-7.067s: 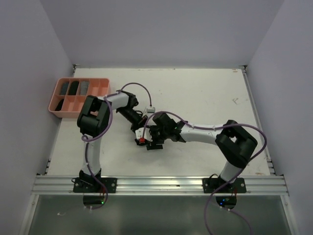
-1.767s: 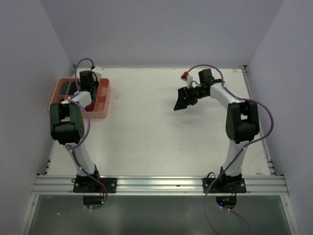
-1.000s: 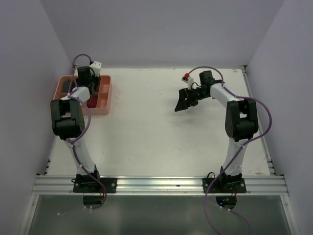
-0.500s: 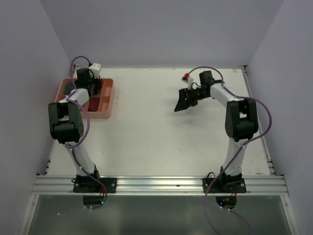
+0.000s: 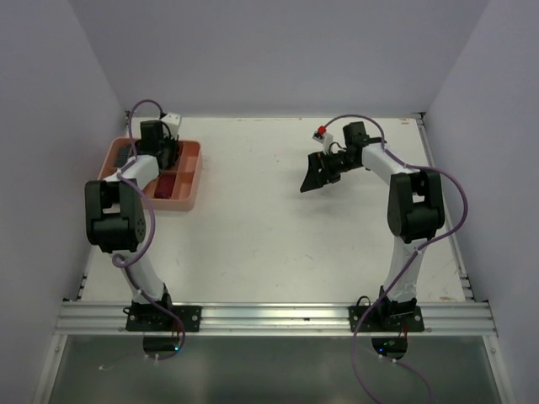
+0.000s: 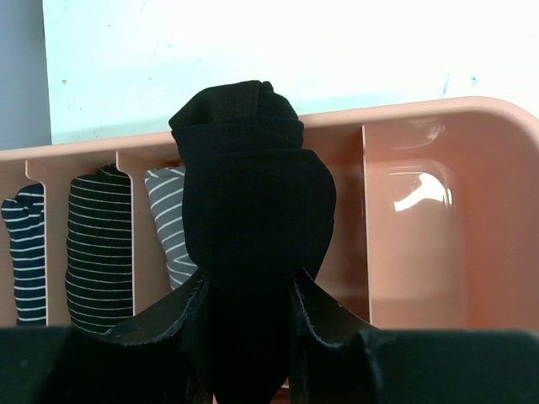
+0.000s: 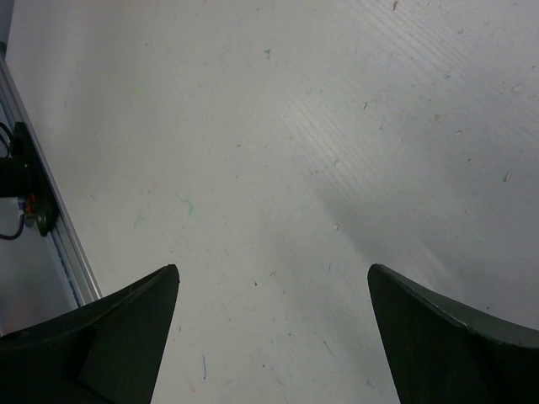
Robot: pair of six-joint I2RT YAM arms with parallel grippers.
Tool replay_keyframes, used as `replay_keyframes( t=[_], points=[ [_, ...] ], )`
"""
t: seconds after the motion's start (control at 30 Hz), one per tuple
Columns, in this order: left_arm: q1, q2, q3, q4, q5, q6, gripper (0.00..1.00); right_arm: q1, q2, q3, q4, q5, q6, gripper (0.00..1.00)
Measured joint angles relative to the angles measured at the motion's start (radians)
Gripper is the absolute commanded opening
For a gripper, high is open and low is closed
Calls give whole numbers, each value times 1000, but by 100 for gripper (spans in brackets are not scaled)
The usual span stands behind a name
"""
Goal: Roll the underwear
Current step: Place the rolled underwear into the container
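While the right claw (image 7: 271,271) gapes empty, the left claw (image 6: 248,307) clamps black underwear (image 6: 253,194).

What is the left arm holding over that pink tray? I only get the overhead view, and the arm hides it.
Observer: The left wrist view shows the left gripper shut on a rolled black underwear, above the tray.
Operator: Is anything in the tray?
Observer: Yes. Side by side in its compartments stand a navy striped roll, a black striped roll and a grey striped roll.
Operator: And the other arm?
Observer: From its wrist view, the right gripper is open, holding nothing, with only the table beneath.
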Motion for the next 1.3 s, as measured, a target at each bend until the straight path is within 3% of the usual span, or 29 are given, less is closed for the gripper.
replay_keyframes(
  t=[0.73,1.3],
  points=[
    [-89,-117,-79,-33,-106,8,0,0,0,-5,0,0,11,99],
    [-93,0,-49,-26,-126,9,0,-1,0,-15,0,0,14,99]
  ],
)
